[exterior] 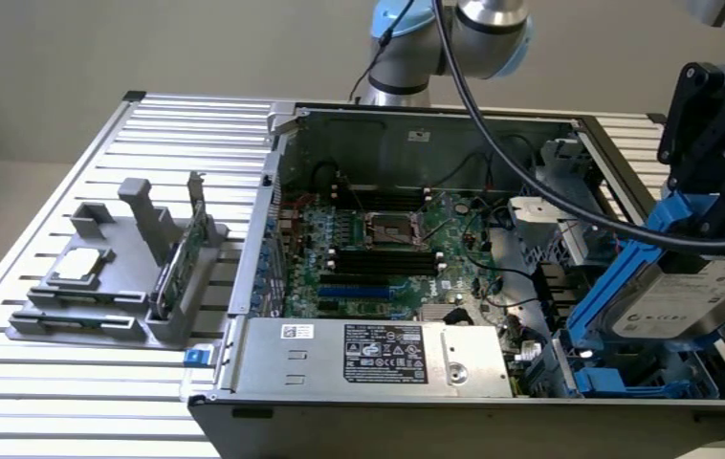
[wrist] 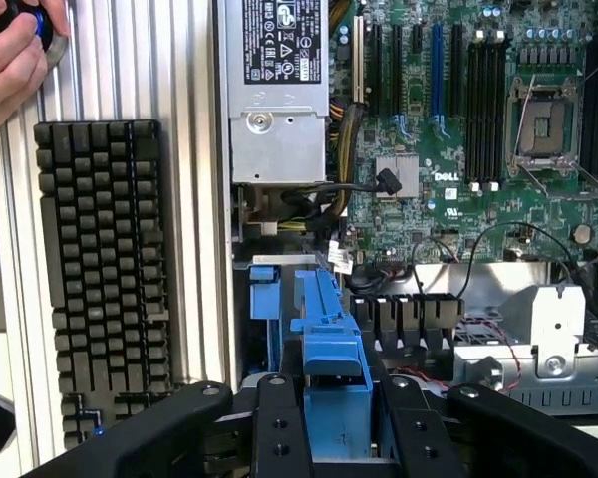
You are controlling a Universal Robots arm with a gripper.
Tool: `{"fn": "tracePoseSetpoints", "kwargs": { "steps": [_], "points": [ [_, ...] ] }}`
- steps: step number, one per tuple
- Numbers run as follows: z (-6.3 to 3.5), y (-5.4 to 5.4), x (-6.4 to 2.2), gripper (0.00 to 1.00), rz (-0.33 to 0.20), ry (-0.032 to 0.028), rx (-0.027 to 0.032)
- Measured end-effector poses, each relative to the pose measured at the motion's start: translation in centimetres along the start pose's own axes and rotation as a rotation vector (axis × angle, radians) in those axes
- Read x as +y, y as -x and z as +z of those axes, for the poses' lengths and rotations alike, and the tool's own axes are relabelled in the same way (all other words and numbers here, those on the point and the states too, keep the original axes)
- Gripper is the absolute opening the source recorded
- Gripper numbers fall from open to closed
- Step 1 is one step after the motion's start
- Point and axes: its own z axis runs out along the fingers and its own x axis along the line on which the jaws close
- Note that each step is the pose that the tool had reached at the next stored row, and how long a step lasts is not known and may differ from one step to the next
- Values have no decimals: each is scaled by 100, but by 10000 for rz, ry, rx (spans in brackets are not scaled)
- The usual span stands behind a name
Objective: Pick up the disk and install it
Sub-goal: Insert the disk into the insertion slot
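Observation:
The disk [exterior: 688, 301] is a silver-grey drive with a pale label, edged by a blue bracket [exterior: 618, 277]. It hangs tilted over the blue drive bay [exterior: 618, 381] at the exterior view's right end of the open computer case [exterior: 376, 406]. My gripper [exterior: 710, 212] is shut on the disk's upper end, gripping the bracket. In the wrist view the black fingers [wrist: 282, 430] clamp the blue bracket [wrist: 331, 344] from both sides, with my gripper [wrist: 345, 438] centred on it and the bay's blue rails [wrist: 264, 299] beyond.
Inside the case lie the motherboard [exterior: 382, 253] and a power supply [exterior: 369, 356], with loose cables near the bay. A grey fixture [exterior: 120, 287] holding a green card and a small chip stands at the exterior view's left. A keyboard [wrist: 105, 279] and a person's hand [wrist: 10, 65] lie outside the case.

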Motion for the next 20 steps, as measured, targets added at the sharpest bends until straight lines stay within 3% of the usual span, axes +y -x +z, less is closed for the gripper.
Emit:
{"fn": "tracePoseSetpoints", "kwargs": {
  "steps": [5, 20],
  "points": [
    [14, -32, -1, 33, -17, 2, -84],
    [79, -103, -1, 33, -16, 4, -136]
  ]
}}
